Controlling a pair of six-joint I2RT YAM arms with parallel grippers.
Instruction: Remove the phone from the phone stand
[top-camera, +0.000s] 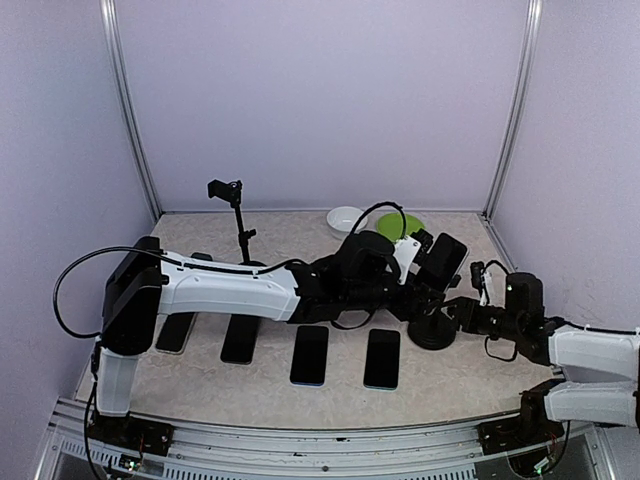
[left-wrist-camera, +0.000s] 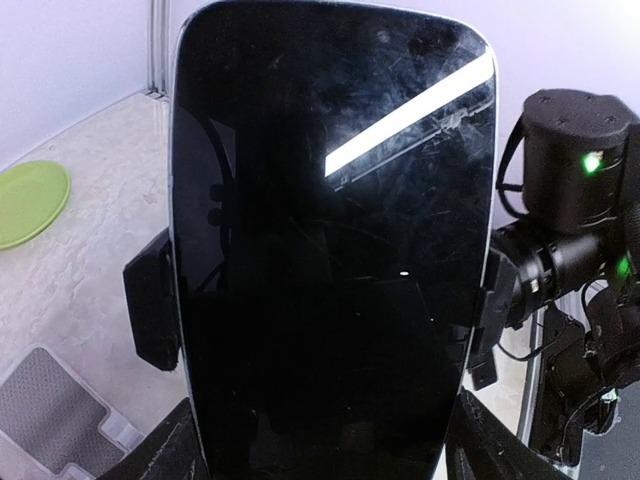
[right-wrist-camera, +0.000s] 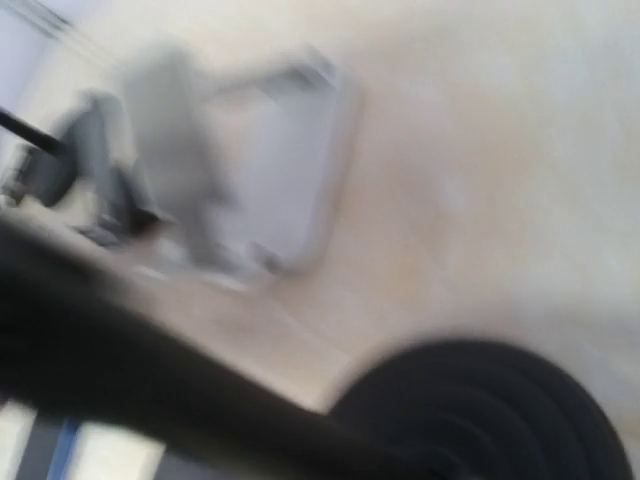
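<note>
The black phone (top-camera: 443, 260) sits tilted in the black phone stand, whose round base (top-camera: 432, 333) rests on the table. In the left wrist view the phone (left-wrist-camera: 330, 250) fills the frame, with the stand's side clamps (left-wrist-camera: 150, 300) against both long edges. My left gripper (top-camera: 412, 258) reaches across from the left; its fingers (left-wrist-camera: 165, 450) press the phone's lower edges on both sides. My right gripper (top-camera: 464, 312) is low beside the stand's base. The right wrist view is blurred and shows the base (right-wrist-camera: 490, 410) close up; its fingers cannot be made out.
Several dark phones (top-camera: 309, 354) lie flat in a row near the front. A white bowl (top-camera: 346, 217) and a green plate (top-camera: 400, 225) sit at the back. A thin black stand (top-camera: 236, 215) stands at the back left. A grey pad (left-wrist-camera: 50, 410) lies by the phone.
</note>
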